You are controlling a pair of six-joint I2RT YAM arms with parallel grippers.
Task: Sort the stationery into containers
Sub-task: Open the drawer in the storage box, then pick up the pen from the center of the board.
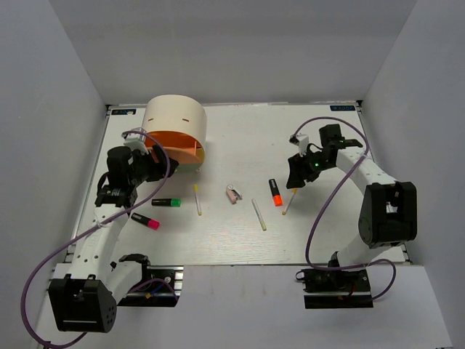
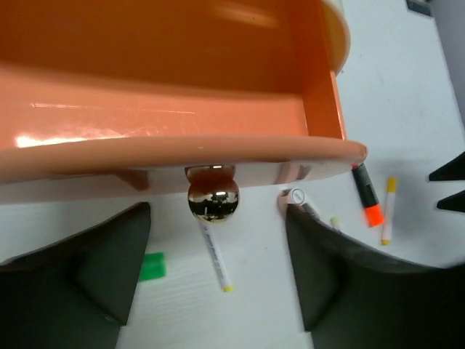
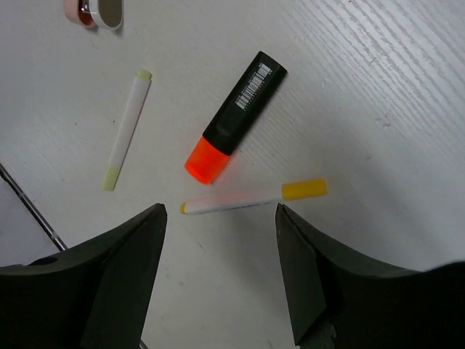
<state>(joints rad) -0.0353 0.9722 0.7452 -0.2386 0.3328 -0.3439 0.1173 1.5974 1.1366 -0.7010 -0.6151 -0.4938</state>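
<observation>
The cream organiser (image 1: 174, 116) stands at the back left, its orange drawer (image 1: 176, 147) swung open. The drawer (image 2: 174, 116) shows nothing inside. My left gripper (image 2: 216, 218) is open, and the round shiny knob (image 2: 213, 195) hangs just ahead between its fingertips, untouched. My right gripper (image 3: 219, 218) is open and empty above the table, just short of a white pen with a yellow cap (image 3: 254, 198). Beyond that pen lie an orange-ended highlighter (image 3: 232, 120), a pale-yellow stick (image 3: 127, 131) and the pinkish mini stapler.
On the table also lie a green-ended highlighter (image 1: 166, 202), a pink-ended highlighter (image 1: 145, 222) and a thin yellow-tipped pen (image 1: 197, 200). The left gripper (image 1: 151, 164) is at the drawer and the right gripper (image 1: 296, 174) is at mid right. White walls enclose the table.
</observation>
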